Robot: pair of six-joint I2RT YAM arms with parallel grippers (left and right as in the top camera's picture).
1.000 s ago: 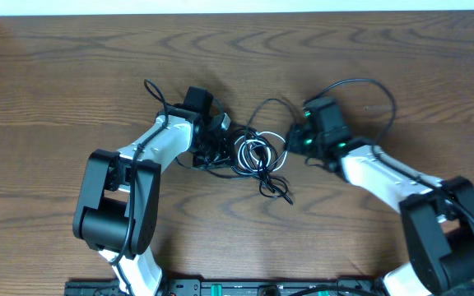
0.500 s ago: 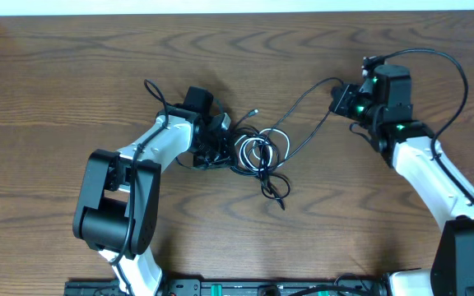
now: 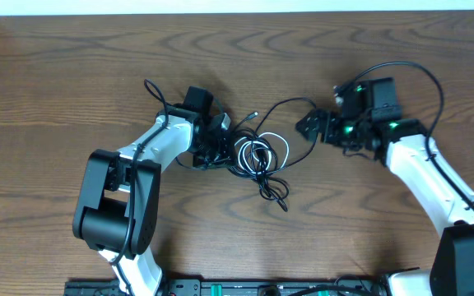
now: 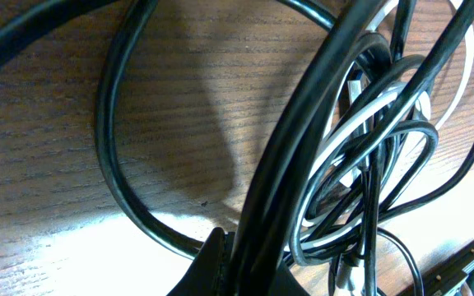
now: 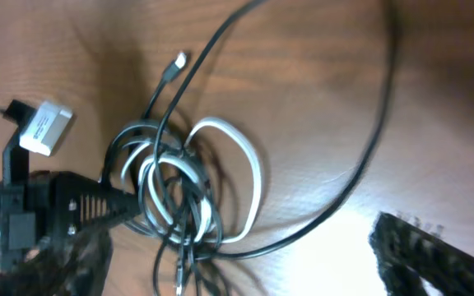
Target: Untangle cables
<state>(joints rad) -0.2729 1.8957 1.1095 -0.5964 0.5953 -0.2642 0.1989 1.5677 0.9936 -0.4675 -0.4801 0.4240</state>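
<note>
Wood-grain table (image 3: 72, 66), dark brown, fills the overhead view. Two white and black robot arms reach in from the near edge. The left arm (image 3: 159, 140) bends toward the middle, and the right arm (image 3: 422, 177) stretches up the right side.

At the centre of the table lie the cables (image 3: 257, 156), a tangle of thin black cords with one white cable (image 3: 253, 152) coiled among them. One long black cord (image 3: 282, 103) arcs out of the far side of the tangle toward the right.

The left gripper (image 3: 216, 148) sits against the left edge of the tangle. Its wrist view shows it clamped on black strands that rise straight out of its fingertips.

The right gripper (image 3: 309, 126) hovers to the right of the tangle, near the bend of the long cord. Its fingers stand wide apart with nothing between them.

A small metal plug end (image 3: 256, 113) points away at the far side of the tangle. Another black end (image 3: 285, 205) trails toward the near edge.
</note>
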